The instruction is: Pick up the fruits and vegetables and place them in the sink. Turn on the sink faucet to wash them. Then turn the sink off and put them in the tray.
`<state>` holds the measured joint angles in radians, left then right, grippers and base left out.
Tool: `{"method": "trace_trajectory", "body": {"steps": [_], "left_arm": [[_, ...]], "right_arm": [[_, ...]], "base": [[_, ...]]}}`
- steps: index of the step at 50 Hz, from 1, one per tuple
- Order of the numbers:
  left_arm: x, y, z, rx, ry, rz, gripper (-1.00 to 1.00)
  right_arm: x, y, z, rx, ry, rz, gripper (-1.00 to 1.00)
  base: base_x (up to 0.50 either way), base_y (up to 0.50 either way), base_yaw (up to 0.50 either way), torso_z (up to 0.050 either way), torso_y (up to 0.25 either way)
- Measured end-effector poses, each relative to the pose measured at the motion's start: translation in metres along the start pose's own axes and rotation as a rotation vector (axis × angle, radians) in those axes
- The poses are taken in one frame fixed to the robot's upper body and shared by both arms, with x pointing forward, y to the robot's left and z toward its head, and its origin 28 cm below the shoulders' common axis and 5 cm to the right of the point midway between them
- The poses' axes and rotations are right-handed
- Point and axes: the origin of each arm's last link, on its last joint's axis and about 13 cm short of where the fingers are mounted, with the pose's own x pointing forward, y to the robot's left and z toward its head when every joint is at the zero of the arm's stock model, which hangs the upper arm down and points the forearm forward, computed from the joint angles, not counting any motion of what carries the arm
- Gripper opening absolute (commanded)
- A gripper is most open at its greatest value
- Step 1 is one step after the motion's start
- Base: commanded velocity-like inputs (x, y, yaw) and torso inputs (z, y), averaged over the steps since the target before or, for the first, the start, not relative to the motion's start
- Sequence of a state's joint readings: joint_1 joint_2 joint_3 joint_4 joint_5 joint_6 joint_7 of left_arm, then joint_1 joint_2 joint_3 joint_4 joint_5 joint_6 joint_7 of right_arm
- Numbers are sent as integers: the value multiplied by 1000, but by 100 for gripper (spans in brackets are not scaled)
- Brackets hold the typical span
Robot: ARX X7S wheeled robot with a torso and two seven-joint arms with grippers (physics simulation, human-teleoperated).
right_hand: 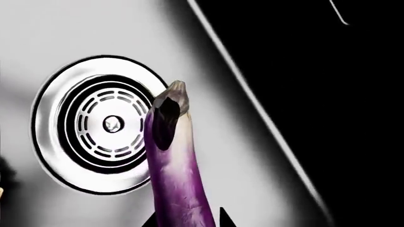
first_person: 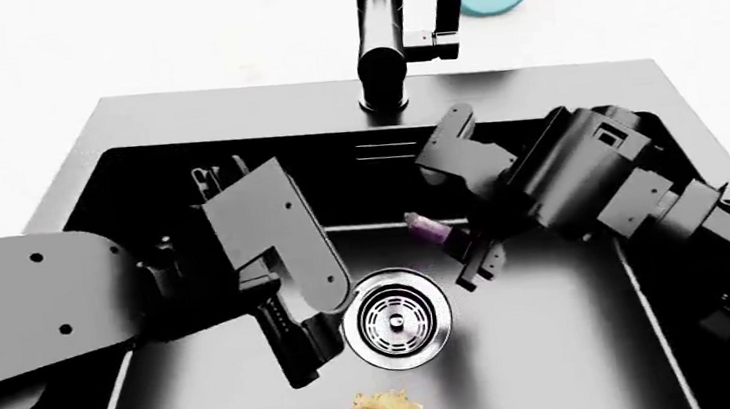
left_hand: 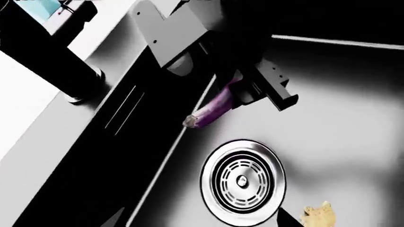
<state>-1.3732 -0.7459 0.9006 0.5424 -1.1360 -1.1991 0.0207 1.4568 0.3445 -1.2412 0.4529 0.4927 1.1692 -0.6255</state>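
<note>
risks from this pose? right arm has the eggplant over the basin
1. The right gripper holds the glossy purple eggplant by one end only; it may pivot or slip out before a controlled release.
2. Both arms crowd the black rectangular sink; the left gripper sits near the round chrome drain strainer, so collision is possible.
3. The knobbly tan ginger piece lies nearby and could get knocked.
</note>
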Motion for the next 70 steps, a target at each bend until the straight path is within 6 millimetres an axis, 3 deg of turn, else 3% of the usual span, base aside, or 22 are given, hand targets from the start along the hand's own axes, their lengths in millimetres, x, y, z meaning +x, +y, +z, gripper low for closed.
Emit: {"method": "trace_trajectory", "body": {"steps": [12,26,70], "left_arm": [[18,21,4,21,39,-207,100],[39,27,2,20,51,-405,100],[102,5,-34,24,203,-634,100]], "right_arm": [[-25,-4,-6,41,-21,-68,-100],[-43,-4,-12,77,-38,-118,-100],[-48,-5,-15,99,-70,-136,-100]], "base": [[0,0,0,0,0],[0,0,0,0,0],[0,0,0,0,0]]}}
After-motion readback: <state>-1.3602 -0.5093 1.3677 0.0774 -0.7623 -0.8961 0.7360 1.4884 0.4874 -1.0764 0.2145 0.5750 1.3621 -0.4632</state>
